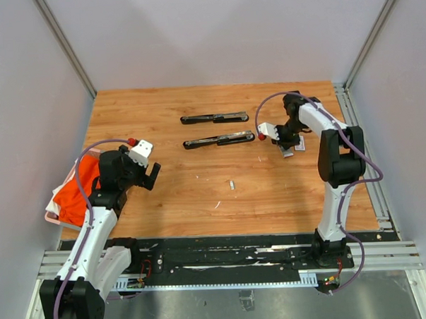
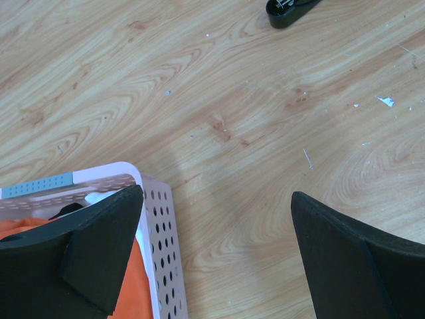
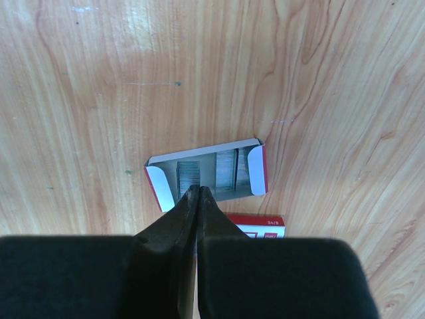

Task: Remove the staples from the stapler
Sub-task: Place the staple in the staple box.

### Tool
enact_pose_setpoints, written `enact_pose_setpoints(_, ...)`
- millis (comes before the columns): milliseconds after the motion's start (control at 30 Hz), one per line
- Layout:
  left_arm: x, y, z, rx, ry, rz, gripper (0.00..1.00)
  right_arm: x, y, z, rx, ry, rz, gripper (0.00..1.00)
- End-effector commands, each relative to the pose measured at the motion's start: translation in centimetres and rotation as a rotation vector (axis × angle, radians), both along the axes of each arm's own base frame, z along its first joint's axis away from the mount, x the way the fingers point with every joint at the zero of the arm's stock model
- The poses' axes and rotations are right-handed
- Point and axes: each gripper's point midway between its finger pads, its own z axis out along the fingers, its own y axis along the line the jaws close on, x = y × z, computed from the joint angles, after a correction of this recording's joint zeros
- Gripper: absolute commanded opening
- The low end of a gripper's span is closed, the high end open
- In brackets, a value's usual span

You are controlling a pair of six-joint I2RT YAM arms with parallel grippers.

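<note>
Two long black staplers lie opened flat at the back of the table, one (image 1: 215, 118) behind the other (image 1: 219, 139); the end of one (image 2: 289, 10) shows in the left wrist view. A short silvery strip of staples (image 1: 232, 185) lies loose mid-table. My right gripper (image 3: 197, 191) is shut, and I see nothing between its tips. They hang over an open white-and-red box tray (image 3: 255, 169) that holds grey staple strips (image 3: 227, 171). In the top view this gripper (image 1: 286, 146) is right of the nearer stapler. My left gripper (image 2: 216, 194) is open and empty at the left.
A pink perforated basket (image 2: 159, 226) with orange cloth (image 1: 80, 190) stands at the table's left edge, under my left finger. The box's red-and-white sleeve (image 3: 262, 227) lies beside the tray. Small white flecks (image 2: 385, 101) dot the wood. Grey walls enclose the table.
</note>
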Motion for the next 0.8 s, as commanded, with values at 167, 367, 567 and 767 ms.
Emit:
enact_pose_setpoints(167,0.34,0.08,0.22,0.000,-0.020,-0.001,0.98,0.38,-0.95,-1.83,-0.023,0.022,-0.032,0.01)
enact_pose_setpoints(367,0.38,0.09,0.12,0.002,-0.017,-0.001,0.98,0.54,-0.80,-1.81,-0.015,0.019,-0.030,0.01)
enact_pose_setpoints(567,0.38,0.10,0.14,0.001,-0.017,-0.001,0.98,0.91,-0.97,-1.62,-0.024,0.002,-0.040,0.00)
enact_pose_setpoints(767,0.37,0.10,0.17,0.001,-0.018,0.000,0.98,0.96,-1.31,-1.28,-0.041,-0.015,-0.038,0.01)
